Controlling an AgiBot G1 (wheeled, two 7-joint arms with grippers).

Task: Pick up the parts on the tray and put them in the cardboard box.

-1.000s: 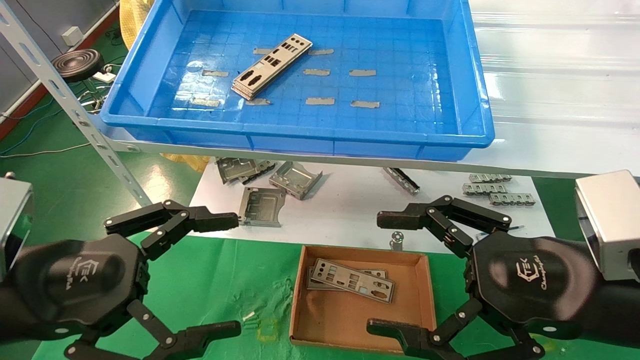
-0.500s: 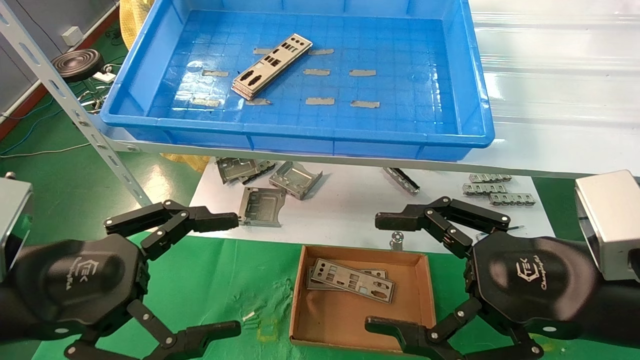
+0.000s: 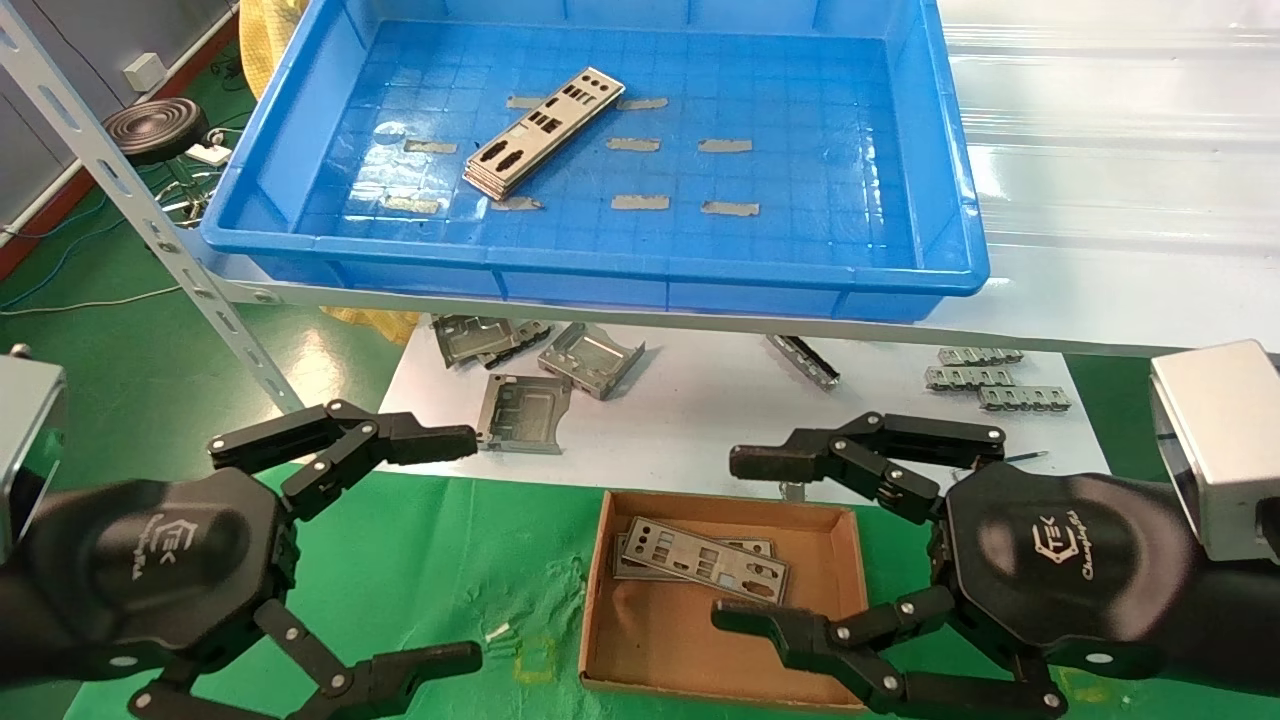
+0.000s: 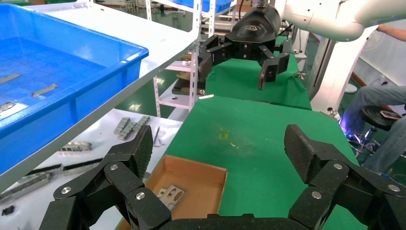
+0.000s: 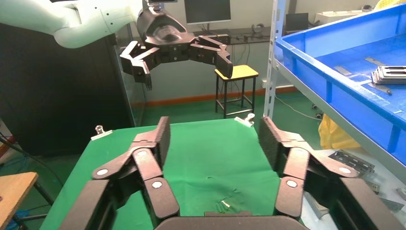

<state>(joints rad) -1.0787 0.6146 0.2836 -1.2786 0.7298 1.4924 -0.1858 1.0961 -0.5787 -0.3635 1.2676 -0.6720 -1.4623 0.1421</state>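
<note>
On the raised shelf, the blue tray [image 3: 940,200] holds stacked parts [image 3: 543,131]. Below, the cardboard box [image 3: 845,590] holds more plates [image 3: 700,562]. Right end effector [image 3: 742,540] hovers over it, spread wide, empty; left end effector [image 3: 470,545] is parked wide beside it.

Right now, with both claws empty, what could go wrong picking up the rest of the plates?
1. The plates left in the tray lie stacked flat, so a claw may lift several or none.
2. The tray sits on a raised shelf, so its front wall could catch the reaching arm.
3. The open right claw hovers over the cardboard box; dipping could nudge it.
</note>
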